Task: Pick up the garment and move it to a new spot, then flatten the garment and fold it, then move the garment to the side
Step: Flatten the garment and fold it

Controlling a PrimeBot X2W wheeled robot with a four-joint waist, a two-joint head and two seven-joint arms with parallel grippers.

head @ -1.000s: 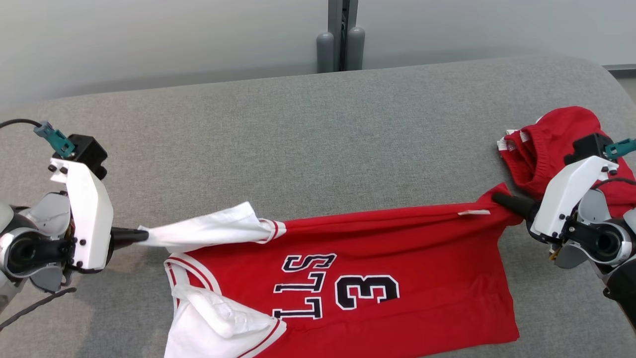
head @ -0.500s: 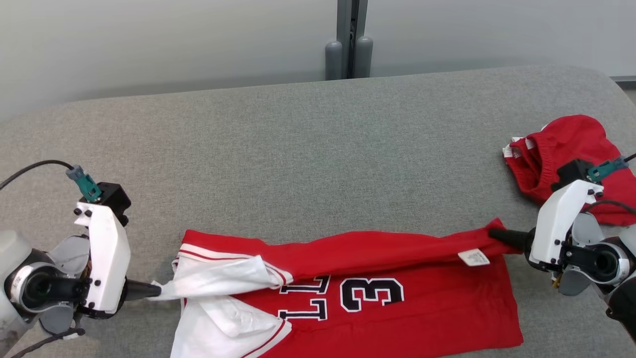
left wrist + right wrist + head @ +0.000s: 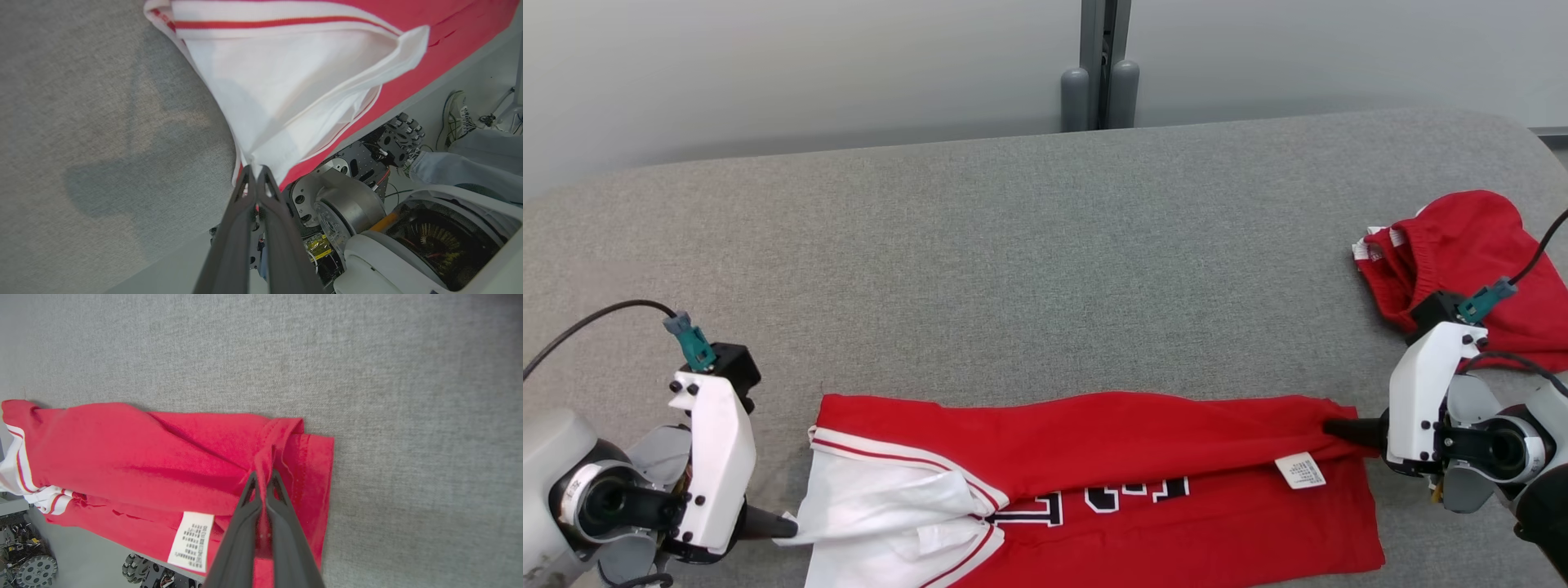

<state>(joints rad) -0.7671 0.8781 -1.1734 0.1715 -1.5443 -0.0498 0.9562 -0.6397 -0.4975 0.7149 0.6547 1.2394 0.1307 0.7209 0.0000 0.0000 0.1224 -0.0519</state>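
Red white-trimmed jersey [image 3: 1111, 457] lies half-folded along the near edge of the grey upholstered surface [image 3: 1013, 261]. Left gripper [image 3: 788, 528] pinches its white sleeve cloth, right gripper [image 3: 1330, 426] the red hem. Judgement: lay both ends down level and taut so the edges align.

Red jersey [image 3: 1143, 425] with white sleeves [image 3: 882, 506], folded lengthwise over its black lettering [image 3: 1094, 500]. It lies stretched along the near edge of the grey surface [image 3: 1013, 245].
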